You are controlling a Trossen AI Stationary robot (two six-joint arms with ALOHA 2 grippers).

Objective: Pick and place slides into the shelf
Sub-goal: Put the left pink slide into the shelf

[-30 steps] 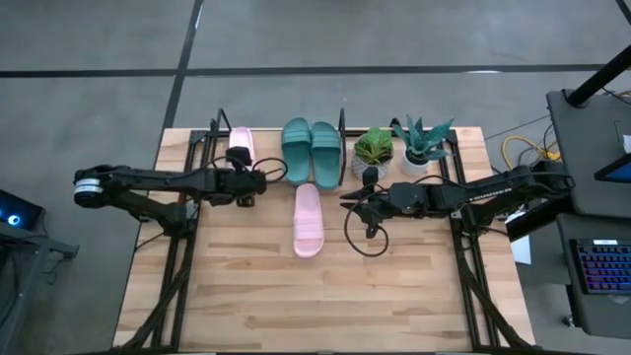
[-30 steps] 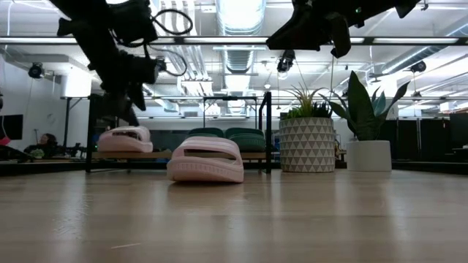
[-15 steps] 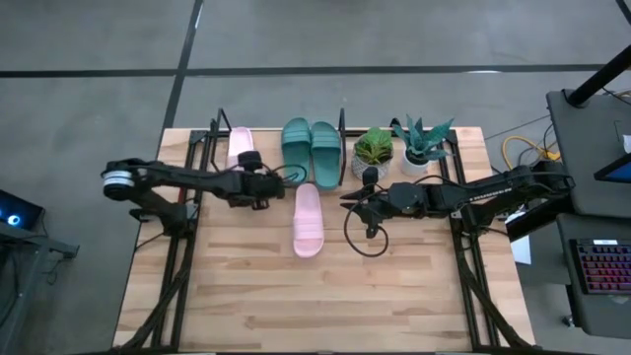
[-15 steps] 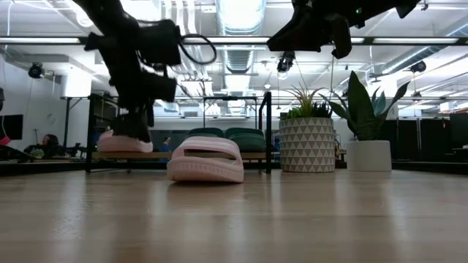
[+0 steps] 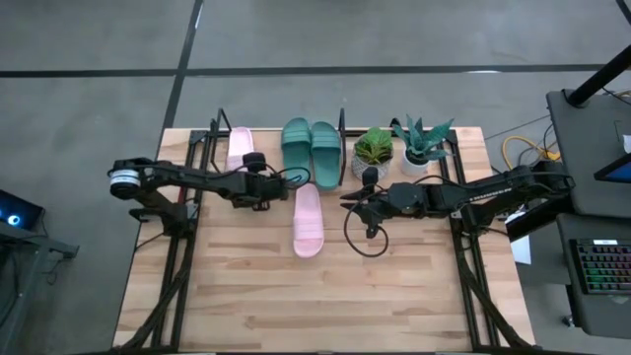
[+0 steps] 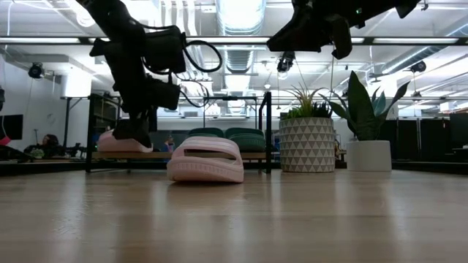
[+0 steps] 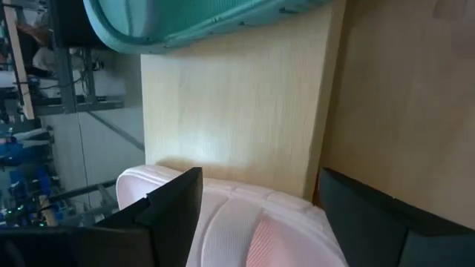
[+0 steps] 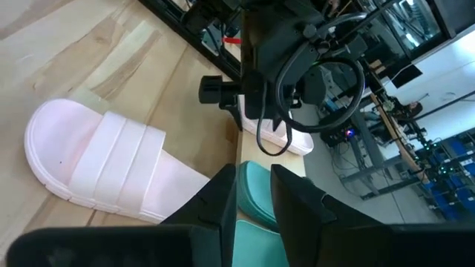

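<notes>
- Now, on your desk (image 5: 246, 296) the shelf (image 5: 340, 128) stands along the far edge, a little left of the middle, its black posts around a light wooden board.
- You have three slides in the shelf: one pale pink slide (image 5: 240, 146) at the left end and the two teal-green slides (image 5: 310, 150) side by side at the right end, with a bare space of board between them.
- Your fourth, the other pink slide (image 5: 309, 219), lies on the desk just in front of the shelf, near the middle, lengthwise from the far edge to the near one; the low view shows it flat on its sole with the strap opening towards the camera.
- Your left gripper (image 5: 268, 183) hangs at the front of the shelf, between the shelved pink slide and the one on the desk; its jaws stand apart and hold nothing, and its wrist view looks down past them at the shelved pink slide and the bare board.
- Your right gripper (image 5: 347, 200) hovers above the desk just to the right of the loose pink slide, in front of the two potted plants (image 5: 399, 148); its jaws are nearly together, with only a narrow gap, and nothing between them.
</notes>
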